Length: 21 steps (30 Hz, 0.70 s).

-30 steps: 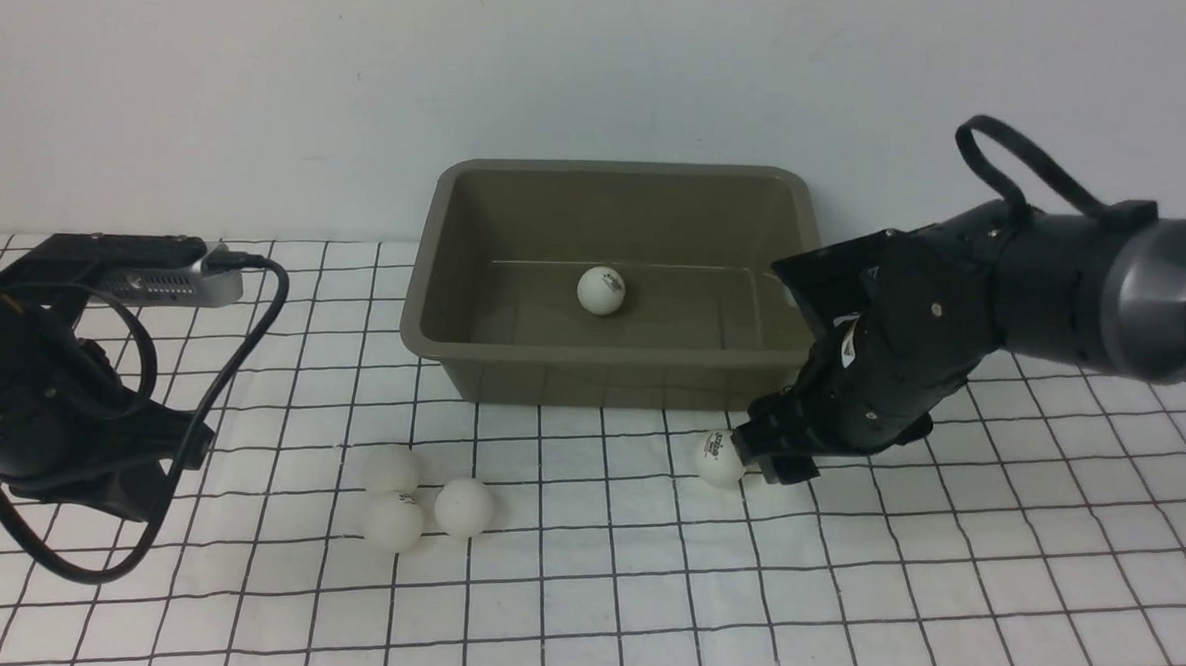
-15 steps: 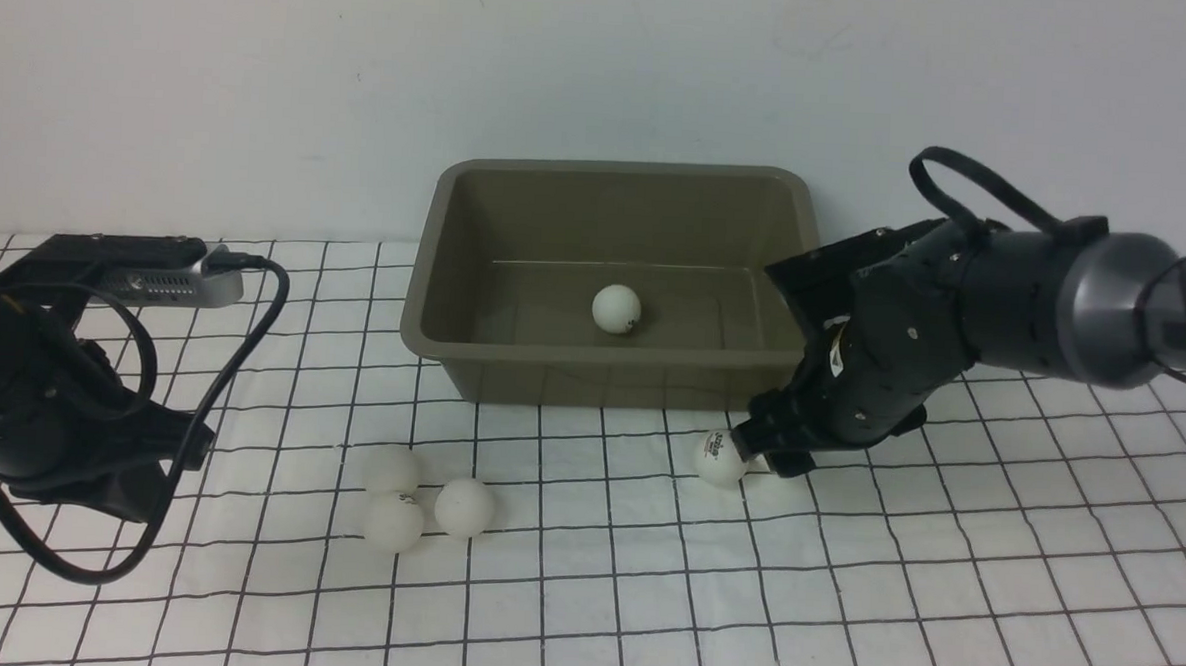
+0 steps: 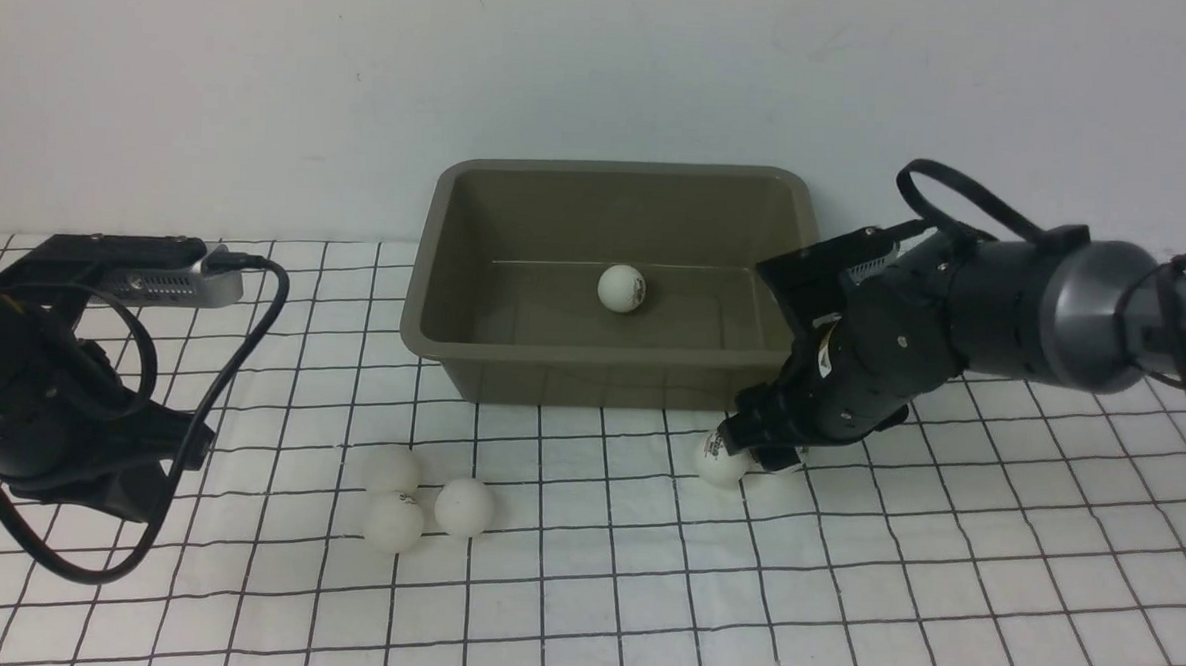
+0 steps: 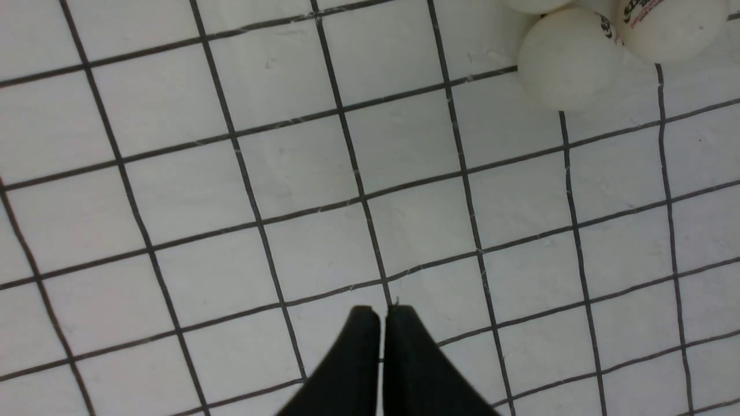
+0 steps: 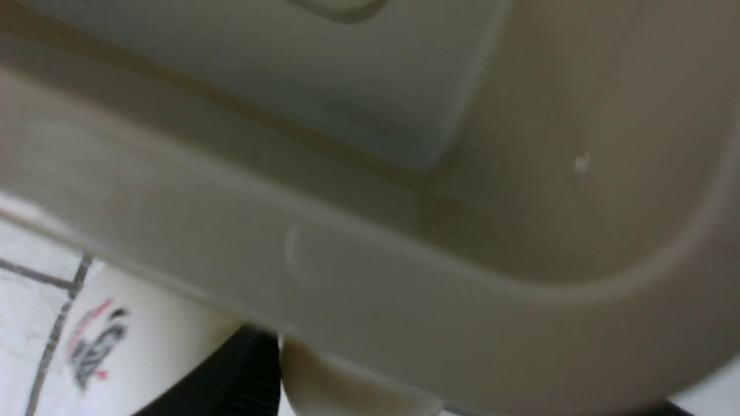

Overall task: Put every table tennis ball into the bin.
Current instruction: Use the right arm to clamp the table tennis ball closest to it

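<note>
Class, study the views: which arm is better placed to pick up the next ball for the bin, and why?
Right. The right gripper is open and low at a ball just in front of the bin. The left gripper is shut and apart from the three clustered balls.

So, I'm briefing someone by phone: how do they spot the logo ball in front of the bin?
Find the olive-brown bin by the back wall, then the gridded cloth before its right front corner. A white ball lies there at the fingers of the right gripper. It is well apart from the three balls bunched farther left, and its neighbour is mostly hidden behind the fingers.
</note>
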### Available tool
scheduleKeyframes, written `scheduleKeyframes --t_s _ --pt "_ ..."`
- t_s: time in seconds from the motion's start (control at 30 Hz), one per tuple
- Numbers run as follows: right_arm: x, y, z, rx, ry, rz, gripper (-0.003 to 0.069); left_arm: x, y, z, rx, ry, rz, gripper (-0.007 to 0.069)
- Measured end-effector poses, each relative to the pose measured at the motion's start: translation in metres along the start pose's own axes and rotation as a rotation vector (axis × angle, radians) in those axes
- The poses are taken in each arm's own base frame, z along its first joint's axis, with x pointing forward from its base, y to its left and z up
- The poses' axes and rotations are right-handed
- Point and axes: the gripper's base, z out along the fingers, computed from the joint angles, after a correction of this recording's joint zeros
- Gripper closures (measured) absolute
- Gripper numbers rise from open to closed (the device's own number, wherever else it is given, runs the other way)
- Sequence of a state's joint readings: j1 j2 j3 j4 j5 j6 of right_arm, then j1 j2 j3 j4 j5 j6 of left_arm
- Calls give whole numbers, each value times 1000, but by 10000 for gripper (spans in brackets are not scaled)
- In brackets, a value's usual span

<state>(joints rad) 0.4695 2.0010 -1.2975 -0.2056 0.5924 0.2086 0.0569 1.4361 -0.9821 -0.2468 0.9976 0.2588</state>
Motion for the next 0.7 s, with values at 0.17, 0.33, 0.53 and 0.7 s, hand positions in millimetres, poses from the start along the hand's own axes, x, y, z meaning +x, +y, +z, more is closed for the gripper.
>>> scheduleKeyframes --t_s 0.17,0.33,0.53,0.7 --pt "2 1 6 -1 10 -1 168 0 0 0 0 0 0 628" --pt "3 2 15 -1 33 0 218 0 0 0 0 -1 0 628" --pt "0 1 13 8 67 12 300 0 0 0 0 -1 0 628" --pt "-5 -1 4 23 133 27 300 0 0 0 0 -1 0 628"
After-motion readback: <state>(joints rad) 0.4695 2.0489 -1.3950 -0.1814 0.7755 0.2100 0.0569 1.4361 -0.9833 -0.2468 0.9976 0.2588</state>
